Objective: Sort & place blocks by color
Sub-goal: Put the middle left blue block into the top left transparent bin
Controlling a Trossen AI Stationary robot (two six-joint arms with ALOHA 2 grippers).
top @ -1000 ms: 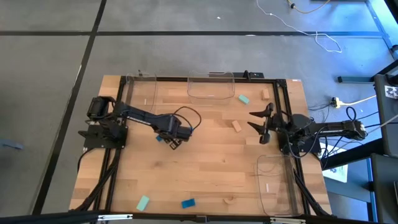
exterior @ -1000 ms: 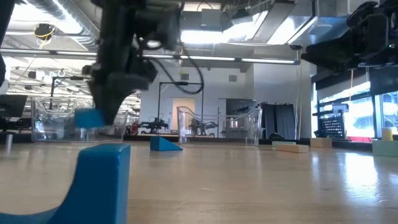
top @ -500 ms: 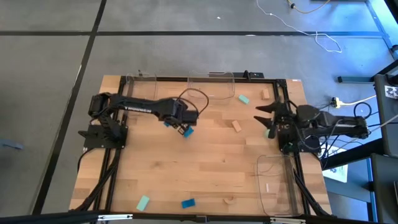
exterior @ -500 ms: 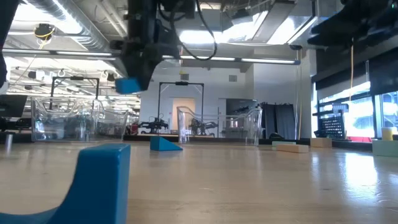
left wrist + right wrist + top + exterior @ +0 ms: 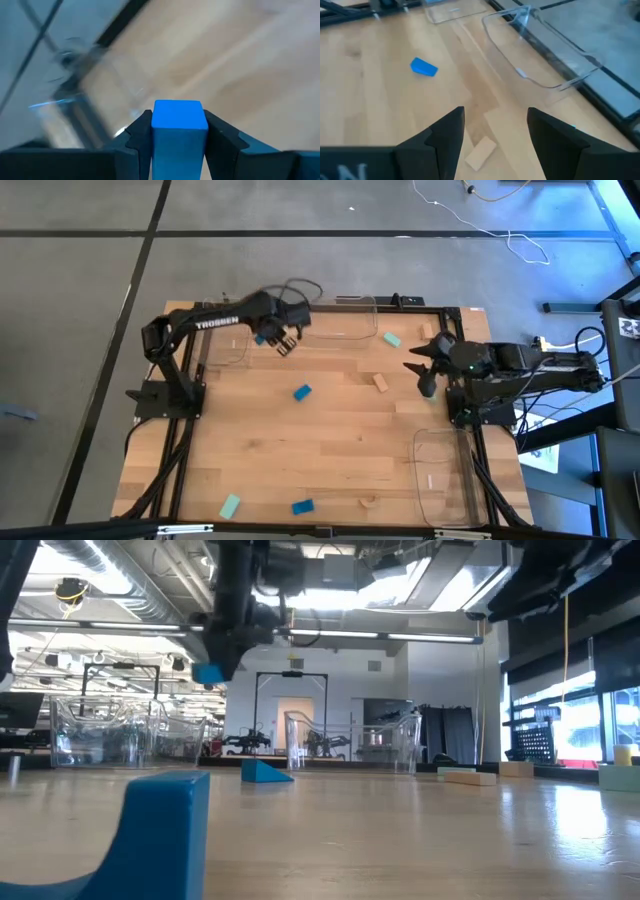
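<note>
**A:** Which step is in hand here?

**B:** A carry, I would say. The left gripper [image 5: 281, 340] is clamped on a blue block [image 5: 179, 131], which sits upright between the two fingers [image 5: 141, 135]. From above, that gripper hangs over the far left of the table [image 5: 330, 450], at the edge of the clear tray [image 5: 228, 335] in that corner. From table height, the block [image 5: 209, 673] is well above the wood.

**A:** And the right arm?

**B:** The right gripper [image 5: 428, 364] is near the table's right edge, its fingers [image 5: 447, 135] apart and empty. A tan block [image 5: 480, 152] lies on the wood just ahead of it, so it may be lining up on that one; I cannot be sure.

**A:** Where are the other blocks?

**B:** Scattered. A second blue block [image 5: 302, 392] lies mid-table, a third [image 5: 302, 506] near the front edge beside a mint block [image 5: 230, 505]. Another mint block [image 5: 391, 339] and a tan block [image 5: 427, 332] lie by the far middle tray [image 5: 338, 320]. A small pale mark shows on the near right tray [image 5: 443, 475]; it is not a block.

**A:** What does the next move call for?

**B:** Bringing the held block squarely over the tray's opening, lowering it inside the wall, and only then parting the fingers. A release from this height risks a bounce off the rim or out onto the table. Most of the sorting looks to be undone.
</note>
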